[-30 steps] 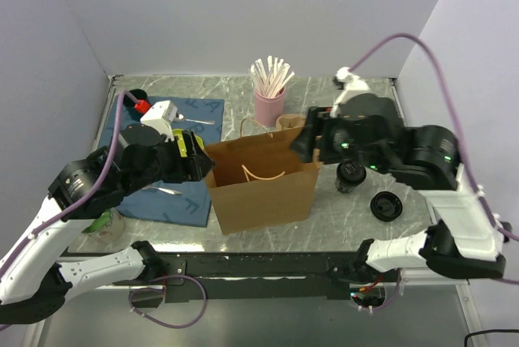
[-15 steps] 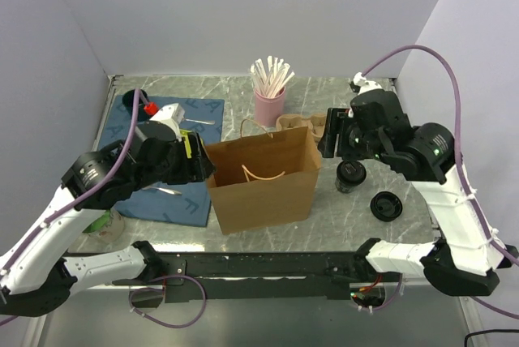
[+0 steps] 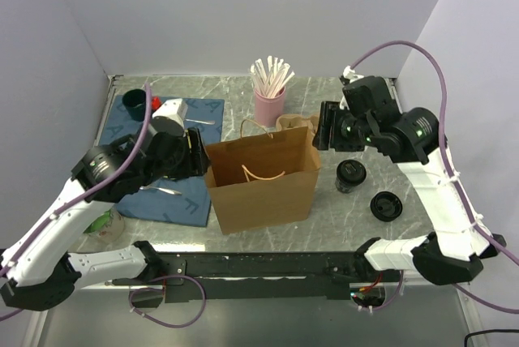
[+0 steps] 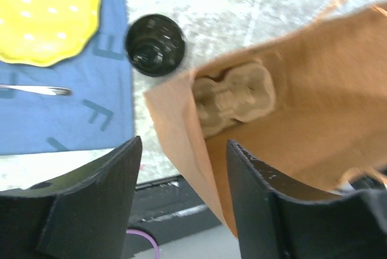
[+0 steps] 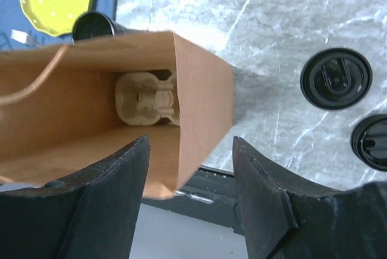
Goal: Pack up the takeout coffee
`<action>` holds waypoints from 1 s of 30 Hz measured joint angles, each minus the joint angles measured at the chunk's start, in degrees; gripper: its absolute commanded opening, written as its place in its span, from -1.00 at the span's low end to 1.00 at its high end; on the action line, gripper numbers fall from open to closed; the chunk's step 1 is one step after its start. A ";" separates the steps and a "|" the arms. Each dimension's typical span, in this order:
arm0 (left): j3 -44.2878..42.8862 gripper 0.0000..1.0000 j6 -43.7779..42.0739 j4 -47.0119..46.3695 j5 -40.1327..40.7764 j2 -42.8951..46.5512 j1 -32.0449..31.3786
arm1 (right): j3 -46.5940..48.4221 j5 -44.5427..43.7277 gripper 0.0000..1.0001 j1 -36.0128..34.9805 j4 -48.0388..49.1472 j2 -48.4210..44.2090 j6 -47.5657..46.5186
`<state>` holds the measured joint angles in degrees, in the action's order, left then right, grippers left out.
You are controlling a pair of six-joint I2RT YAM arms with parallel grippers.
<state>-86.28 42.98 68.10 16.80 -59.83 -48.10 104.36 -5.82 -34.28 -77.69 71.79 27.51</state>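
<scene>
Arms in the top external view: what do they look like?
Both have white links and black cylindrical joints. A purple cable loops along the left arm and the right arm. The left end effector and right end effector have broad matte black fingers.

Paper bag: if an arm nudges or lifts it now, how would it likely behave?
Probably light: the paper bag apparently holds only a moulded cup carrier. Its thin walls look floppy, likely buckling if pushed. Standing open and tall, it may slide or tip easily.
</scene>
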 measured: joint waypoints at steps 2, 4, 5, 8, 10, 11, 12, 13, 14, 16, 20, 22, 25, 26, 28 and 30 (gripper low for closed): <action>-0.59 0.19 -0.42 0.22 1.81 -1.36 0.02 | 1.46 0.24 0.28 0.48 0.04 1.57 -0.17; -1.16 0.02 -1.18 -0.26 2.84 -3.39 0.02 | 3.04 0.42 0.28 1.03 0.04 2.73 -0.39; -1.20 -0.06 -1.66 -0.61 3.13 -4.31 0.00 | 3.89 0.55 0.27 1.44 0.07 3.17 -0.46; -1.20 -0.54 -2.80 -1.64 3.39 -6.36 0.02 | 6.14 0.76 0.27 2.95 0.07 4.02 -0.72; -1.18 -0.77 -3.54 -2.49 3.45 -6.82 0.02 | 7.06 0.76 0.27 4.07 0.17 4.15 -0.98; -1.18 -0.82 -4.04 -2.91 3.54 -6.78 0.07 | 7.08 0.81 0.27 4.61 0.20 4.13 -1.07; -1.16 -0.87 -4.37 -3.30 3.56 -6.56 0.17 | 7.08 0.94 0.27 5.51 0.11 4.13 -1.20; -0.81 -0.88 -5.14 -4.44 3.58 -6.12 0.42 | 7.08 1.03 0.27 6.34 0.13 4.13 -1.29; -0.02 -0.88 -6.25 -5.99 3.50 -5.38 0.76 | 7.06 1.09 0.27 7.48 0.28 4.15 -1.46; 2.16 -0.85 -9.09 -9.27 1.81 -3.43 2.47 | 6.82 1.03 0.30 9.94 0.72 4.24 -1.62; 4.68 -0.75 -13.79 -14.29 -2.62 -0.66 8.20 | 4.22 1.40 0.32 15.96 2.01 4.26 -2.01; 4.68 -0.69 -15.61 -16.24 -4.13 -0.76 10.40 | 1.97 2.16 0.36 19.56 2.78 4.59 -2.27; 5.14 -0.58 -17.86 -18.12 -6.23 -1.53 11.45 | -2.75 3.08 0.49 23.82 4.59 5.01 -2.78; 5.44 -0.56 -18.38 -18.49 -6.88 -1.68 11.50 | -4.31 3.43 0.51 24.90 5.03 5.20 -2.97; 6.40 -0.56 -18.99 -19.65 -8.41 -1.86 11.52 | -7.48 3.89 0.57 26.88 6.12 5.44 -3.19; 6.91 -0.54 -19.32 -20.28 -9.75 -1.99 11.54 | -10.99 4.61 0.61 28.72 7.06 5.51 -3.45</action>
<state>-79.37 23.66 47.81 7.05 -61.82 -36.56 93.36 -1.21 -5.56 -70.63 77.30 24.05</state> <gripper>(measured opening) 0.221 0.777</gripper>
